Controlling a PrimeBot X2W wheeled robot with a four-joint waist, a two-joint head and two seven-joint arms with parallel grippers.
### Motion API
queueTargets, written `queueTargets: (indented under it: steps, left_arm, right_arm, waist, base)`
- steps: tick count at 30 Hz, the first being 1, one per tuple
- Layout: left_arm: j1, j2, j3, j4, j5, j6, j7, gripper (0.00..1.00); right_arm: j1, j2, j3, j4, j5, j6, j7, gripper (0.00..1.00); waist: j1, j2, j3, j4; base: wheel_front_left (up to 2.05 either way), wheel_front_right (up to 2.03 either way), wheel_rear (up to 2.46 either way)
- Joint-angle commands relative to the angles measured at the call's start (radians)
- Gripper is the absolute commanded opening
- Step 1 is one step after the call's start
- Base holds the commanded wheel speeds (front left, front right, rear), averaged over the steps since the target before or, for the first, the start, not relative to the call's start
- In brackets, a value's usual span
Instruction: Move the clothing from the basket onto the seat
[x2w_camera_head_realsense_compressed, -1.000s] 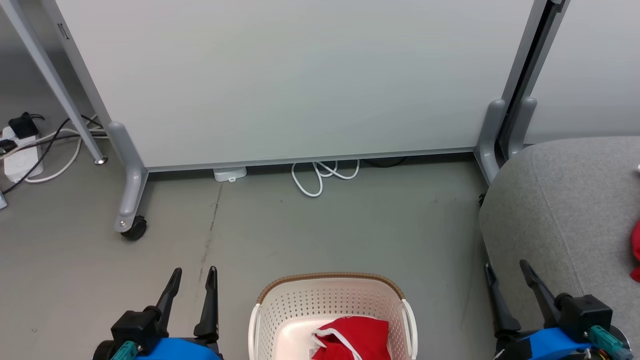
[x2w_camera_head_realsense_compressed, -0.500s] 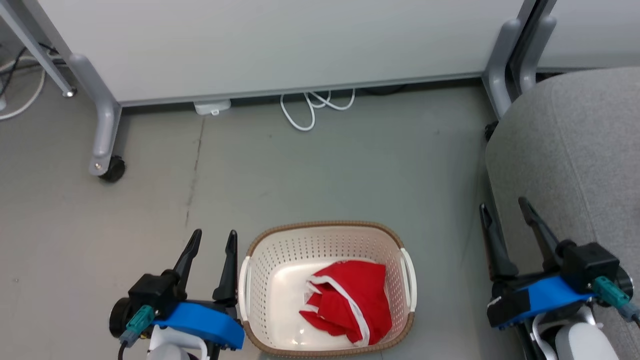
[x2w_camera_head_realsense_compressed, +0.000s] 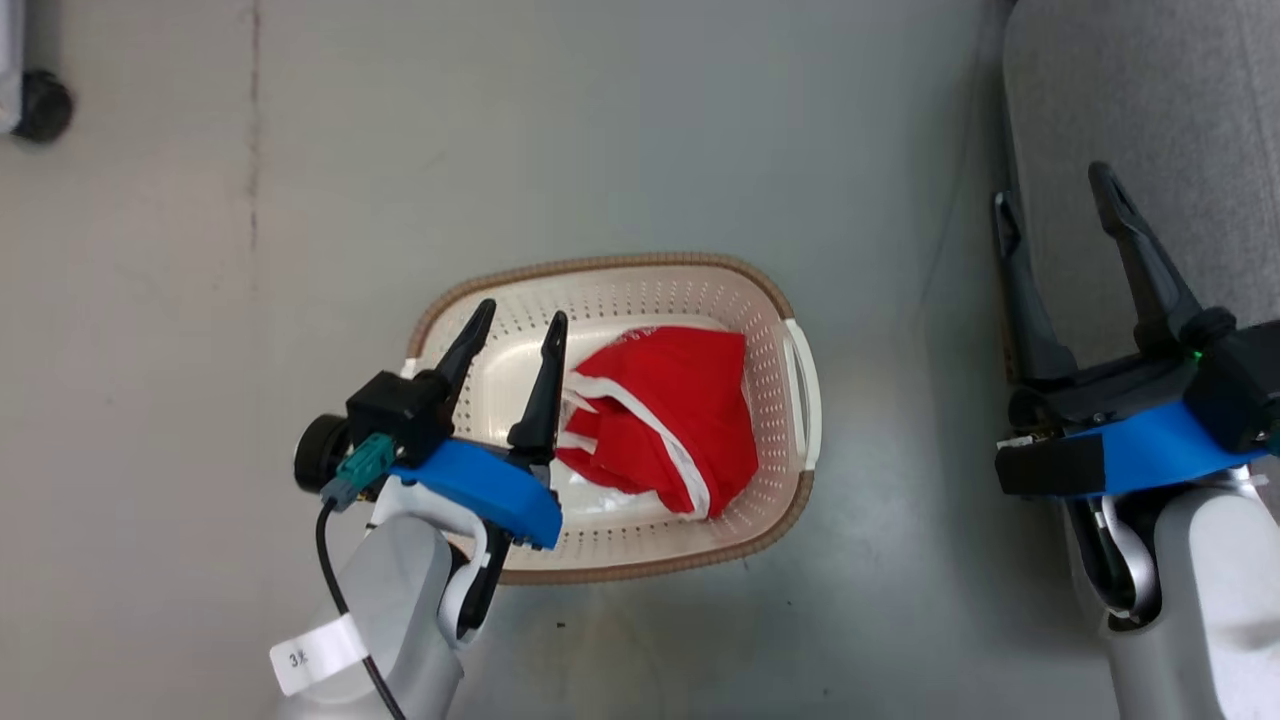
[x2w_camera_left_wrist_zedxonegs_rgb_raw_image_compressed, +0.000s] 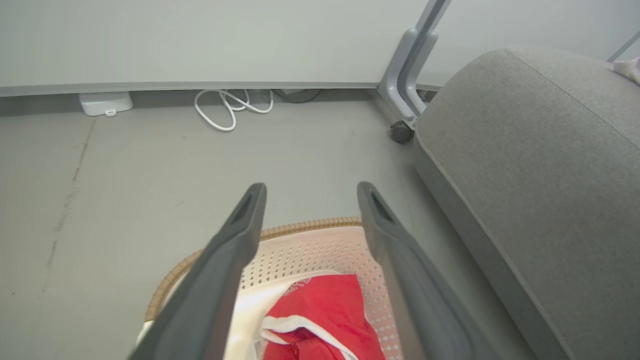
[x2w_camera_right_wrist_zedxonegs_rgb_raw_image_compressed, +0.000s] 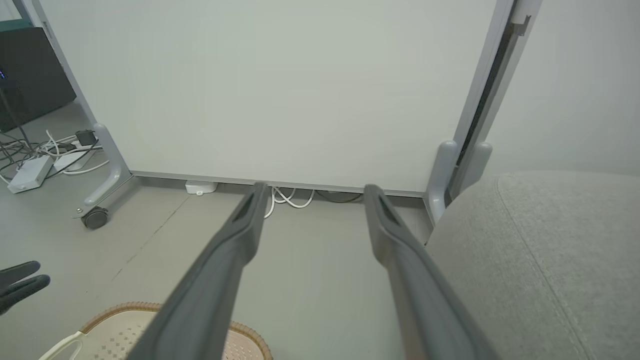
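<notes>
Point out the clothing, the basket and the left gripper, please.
clothing (x2w_camera_head_realsense_compressed: 690, 400): head view, middle of the red fabric.
basket (x2w_camera_head_realsense_compressed: 600, 264): head view, brown rim at the far side.
left gripper (x2w_camera_head_realsense_compressed: 523, 312): head view, midway between its two fingertips.

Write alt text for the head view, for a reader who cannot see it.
Seen from above, a cream basket sits on a grey floor, holding red clothing with white trim. The left gripper, fingers open, hovers over the basket's left side; the right gripper, also open, is at the edge of the grey seat.
</notes>
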Motion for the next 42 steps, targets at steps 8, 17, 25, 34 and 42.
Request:
queueTargets:
  steps: [8, 17, 25, 34, 42]
  left_arm:
    - [-0.166, -0.006, -0.067, 0.180, -0.054, -0.001, -0.003, 1.00]
    - [-0.294, -0.009, -0.142, 0.448, -0.186, -0.001, 0.004, 1.00]
    - [-0.370, 0.004, -0.171, 0.585, -0.235, -0.001, 0.023, 1.00]
    - [-0.413, 0.009, -0.181, 0.629, -0.286, -0.001, 0.022, 0.78]
    - [-0.411, 0.031, -0.236, 0.618, -0.335, -0.001, 0.028, 0.00]
  right_arm:
    - [-0.090, 0.002, 0.045, -0.069, -0.005, 0.000, -0.007, 1.00]
    - [-0.111, 0.036, 0.087, -0.078, 0.008, 0.000, -0.035, 1.00]
    - [-0.095, 0.058, 0.115, -0.050, 0.041, 0.000, -0.079, 1.00]
    - [-0.076, 0.064, 0.121, -0.019, 0.057, 0.000, -0.116, 1.00]
    - [-0.098, 0.064, 0.133, 0.006, 0.077, 0.000, -0.133, 1.00]
  waist:
    - [-0.0004, 0.0000, 0.259, -0.113]
    - [-0.0004, 0.0000, 0.375, -0.186]
    - [-0.0004, 0.0000, 0.432, -0.238]
    - [-0.0004, 0.0000, 0.449, -0.271]
    - [-0.0004, 0.0000, 0.446, -0.279]
  base:
    - [0.00, 0.00, 0.00]
    - [0.00, 0.00, 0.00]
    - [0.00, 0.00, 0.00]
    - [0.00, 0.00, 0.00]
    - [0.00, 0.00, 0.00]
